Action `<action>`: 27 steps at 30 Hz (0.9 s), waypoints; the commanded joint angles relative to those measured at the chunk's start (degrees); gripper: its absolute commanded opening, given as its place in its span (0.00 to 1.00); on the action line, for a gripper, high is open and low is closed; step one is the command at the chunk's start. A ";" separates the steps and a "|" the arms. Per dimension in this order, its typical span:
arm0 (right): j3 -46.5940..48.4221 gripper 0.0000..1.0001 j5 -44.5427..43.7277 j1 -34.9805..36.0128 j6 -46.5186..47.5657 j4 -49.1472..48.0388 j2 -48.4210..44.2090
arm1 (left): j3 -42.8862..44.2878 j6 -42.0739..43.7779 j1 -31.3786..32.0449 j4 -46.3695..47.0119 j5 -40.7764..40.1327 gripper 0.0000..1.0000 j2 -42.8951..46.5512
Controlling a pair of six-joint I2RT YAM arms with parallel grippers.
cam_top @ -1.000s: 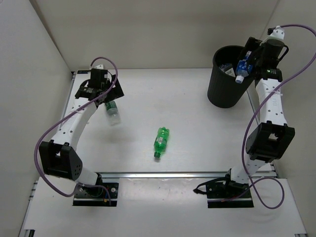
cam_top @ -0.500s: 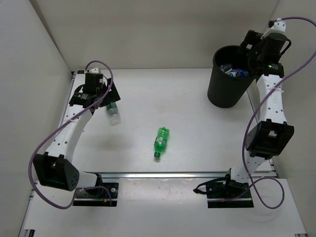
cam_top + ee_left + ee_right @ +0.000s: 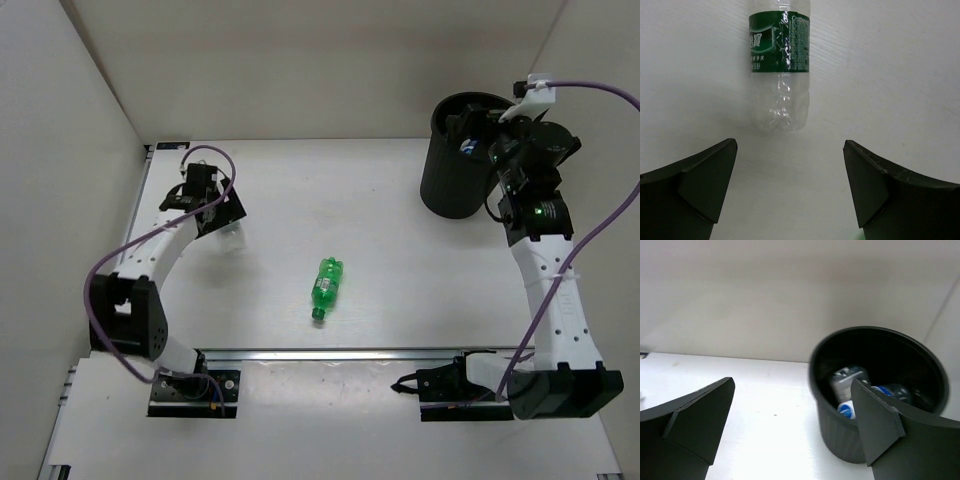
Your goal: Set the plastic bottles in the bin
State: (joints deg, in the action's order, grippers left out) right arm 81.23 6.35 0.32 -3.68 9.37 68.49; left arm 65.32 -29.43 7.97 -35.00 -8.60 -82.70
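Bin (image 3: 445, 185) held bottles (image 3: 846, 385). Right claw (image 3: 792, 384), beside bin, stood wide and empty. Left claw (image 3: 789, 145), far left of bin, gaped empty over labelled bottle (image 3: 780, 65) on counter (image 3: 400, 260).

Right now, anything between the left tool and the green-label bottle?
Nothing visible. The left tool is open, and the green-label bottle lies on bare table just ahead of its fingers, with only a clear gap between.
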 commanded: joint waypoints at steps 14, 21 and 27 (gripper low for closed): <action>-10.38 0.99 3.49 2.67 -5.54 -3.92 -6.00 | 10.88 -2.74 -4.63 13.11 -0.99 0.99 -22.58; -11.62 0.99 4.99 3.98 -6.95 -3.83 -4.24 | 16.59 -2.65 -3.84 14.61 -0.72 0.98 -30.06; -10.65 0.99 5.78 4.52 -7.30 -2.43 -1.87 | 18.79 -2.04 -3.58 14.96 -1.06 0.62 -32.53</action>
State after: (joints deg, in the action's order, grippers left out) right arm 69.32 11.14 4.19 -10.13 8.10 65.76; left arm 82.19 -32.10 3.90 -21.43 -9.65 -116.18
